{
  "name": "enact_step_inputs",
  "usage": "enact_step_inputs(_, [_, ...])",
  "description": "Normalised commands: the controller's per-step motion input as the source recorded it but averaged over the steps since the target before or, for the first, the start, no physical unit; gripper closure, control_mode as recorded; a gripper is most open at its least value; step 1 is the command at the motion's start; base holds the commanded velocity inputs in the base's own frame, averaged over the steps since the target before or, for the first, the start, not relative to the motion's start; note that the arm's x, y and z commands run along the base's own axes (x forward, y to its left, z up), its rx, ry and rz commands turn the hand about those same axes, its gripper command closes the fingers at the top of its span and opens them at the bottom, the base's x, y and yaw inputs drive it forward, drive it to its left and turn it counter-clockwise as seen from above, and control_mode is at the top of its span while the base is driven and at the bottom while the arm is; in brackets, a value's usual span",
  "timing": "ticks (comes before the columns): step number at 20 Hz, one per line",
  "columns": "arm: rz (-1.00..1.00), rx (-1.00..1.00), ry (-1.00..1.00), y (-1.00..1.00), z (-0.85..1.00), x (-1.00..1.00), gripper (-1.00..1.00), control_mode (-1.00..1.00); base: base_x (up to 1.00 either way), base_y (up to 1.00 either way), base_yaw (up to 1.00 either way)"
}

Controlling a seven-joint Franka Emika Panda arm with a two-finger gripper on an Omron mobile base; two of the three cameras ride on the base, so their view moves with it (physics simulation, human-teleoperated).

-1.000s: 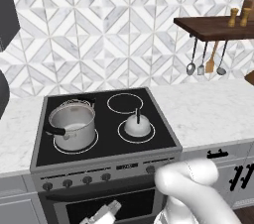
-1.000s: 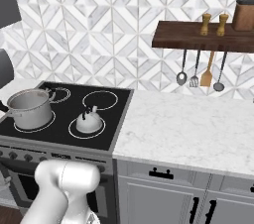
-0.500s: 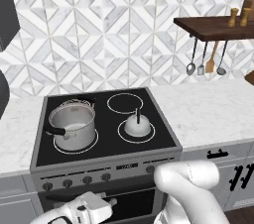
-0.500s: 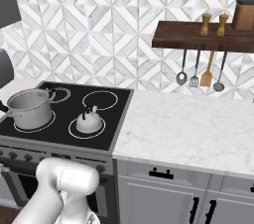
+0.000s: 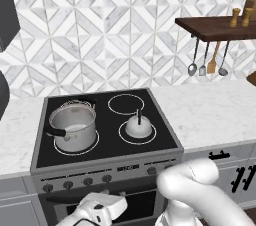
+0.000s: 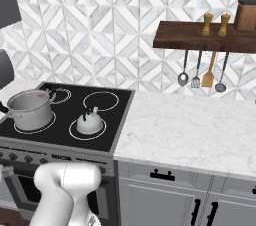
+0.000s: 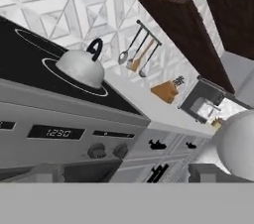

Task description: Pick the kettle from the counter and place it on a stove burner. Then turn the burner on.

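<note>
The small silvery-white kettle [image 5: 138,126] [image 6: 90,124] [image 7: 80,68] stands upright with its thin dark handle on the front right stove burner [image 5: 150,135] [image 7: 51,66], inside the white ring on the black glass. The white marble counter [image 5: 215,110] [image 6: 190,130] runs to the right of the stove. My arm is folded low, and its hand [image 5: 98,208] hangs before the oven door, below the knob row. My gripper [image 7: 129,176] is open with nothing between its fingers; it looks up at two knobs [image 7: 106,151] on the stove's front panel, below and right of the kettle.
A larger steel pot [image 5: 74,125] [image 6: 30,110] with a black side handle occupies the front left burner. The two rear burners [image 5: 125,104] are bare. A row of knobs [image 5: 87,181] lines the stove front. Utensils [image 6: 200,75] hang under a wooden shelf [image 6: 205,42].
The hand has risen a little in front of the oven, turning as it went. Kettle and pot have not moved.
</note>
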Motion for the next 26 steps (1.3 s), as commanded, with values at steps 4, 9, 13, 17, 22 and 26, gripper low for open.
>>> enact_step_inputs(4, [0.24, 0.14, -0.18, -0.21, -0.23, 0.00, -1.00, -1.00, 0.00, 0.00, 0.00])
enact_step_inputs(9, [0.03, 0.09, -0.07, -0.03, -0.01, 0.00, -1.00, -1.00, 0.00, 0.00, 0.00])
enact_step_inputs(13, [0.02, 0.03, -0.09, 0.00, 0.00, 0.00, -1.00, -1.00, 0.00, 0.00, 0.00])
enact_step_inputs(17, [0.06, 0.00, -0.03, 0.01, 0.00, 0.00, -1.00, -1.00, 0.00, 0.00, 0.00])
enact_step_inputs(22, [0.18, 0.01, -0.01, 0.00, 0.00, 0.04, -1.00, -1.00, 0.00, 0.00, 0.00])
enact_step_inputs(26, [0.18, 0.06, 0.00, 0.00, 0.00, 0.19, -1.00, -1.00, 0.00, 0.00, 0.00])
